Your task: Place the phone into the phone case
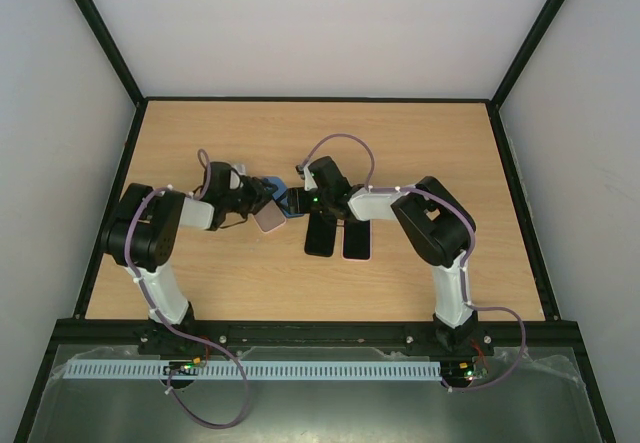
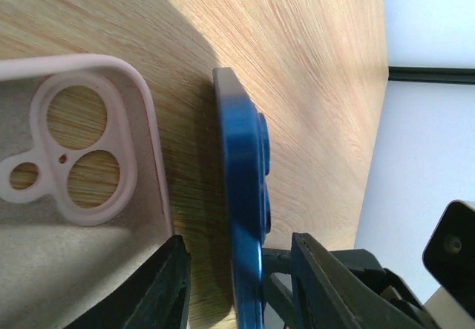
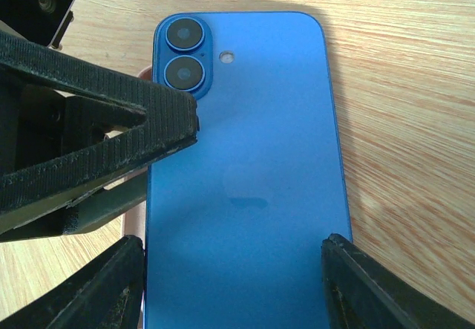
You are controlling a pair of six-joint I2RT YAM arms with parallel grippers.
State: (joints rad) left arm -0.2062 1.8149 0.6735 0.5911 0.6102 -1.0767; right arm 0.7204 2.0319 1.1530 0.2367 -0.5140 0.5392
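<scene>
The blue phone (image 1: 277, 192) is held on edge above the table, its back with two camera lenses facing the right wrist camera (image 3: 245, 158). My right gripper (image 3: 234, 284) is part open at its two long sides, seen from above beside the left gripper (image 1: 293, 201). My left gripper (image 1: 261, 199) is open; its jaws straddle the phone's thickness (image 2: 241, 195) with a gap on each side (image 2: 241, 292). The pink phone case (image 2: 82, 195) lies open side up on the table just left of the phone, and shows from above too (image 1: 270, 221).
A black phone-shaped slab (image 1: 321, 234) and another with a pale pink rim (image 1: 357, 241) lie side by side under the right arm. The wooden table (image 1: 420, 143) has black frame rails round it. The left gripper's ribbed finger (image 3: 96, 143) crosses the phone's upper left.
</scene>
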